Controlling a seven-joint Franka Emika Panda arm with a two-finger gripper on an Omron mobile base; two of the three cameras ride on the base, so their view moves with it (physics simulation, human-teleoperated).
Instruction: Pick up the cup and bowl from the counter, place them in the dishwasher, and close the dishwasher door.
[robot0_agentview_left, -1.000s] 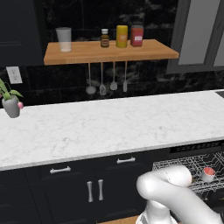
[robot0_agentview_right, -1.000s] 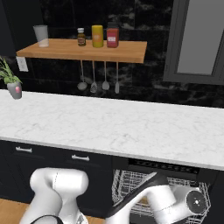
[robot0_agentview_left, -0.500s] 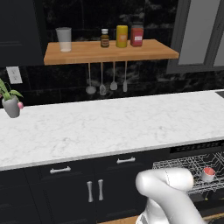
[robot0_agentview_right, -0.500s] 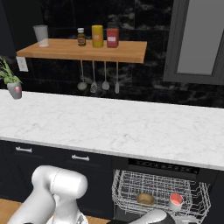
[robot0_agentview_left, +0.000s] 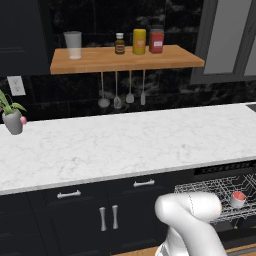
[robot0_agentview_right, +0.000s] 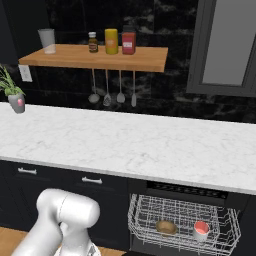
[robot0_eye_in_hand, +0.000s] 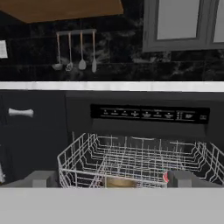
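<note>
The dishwasher (robot0_agentview_right: 182, 192) stands open under the white marble counter (robot0_agentview_right: 125, 145), with its wire rack (robot0_agentview_right: 150, 212) pulled out. The cup (robot0_agentview_right: 201, 230), grey with a red-pink inside, stands upright in the rack's right part. The brownish bowl (robot0_agentview_right: 166, 227) rests to its left. In the left base view the cup (robot0_agentview_left: 237, 199) shows in the rack past my arm. In the hand view my gripper (robot0_eye_in_hand: 113, 180) is open, low in front of the rack (robot0_eye_in_hand: 131, 157); the bowl (robot0_eye_in_hand: 120, 182) and the cup's edge (robot0_eye_in_hand: 166, 176) peek between the fingertips (robot0_eye_in_hand: 41, 178). The dishwasher door is partly in view below the rack.
A wooden shelf (robot0_agentview_left: 125, 59) above the counter carries a tumbler (robot0_agentview_left: 73, 45) and several jars. Utensils (robot0_agentview_left: 122, 92) hang below it. A small potted plant (robot0_agentview_left: 12, 120) sits at the counter's left end. Dark cabinets with silver handles (robot0_agentview_left: 107, 217) flank the dishwasher.
My arm, which reached over the rack a second ago, has drawn back and down out of the right base view's rack area. Cup and bowl stay in the rack.
</note>
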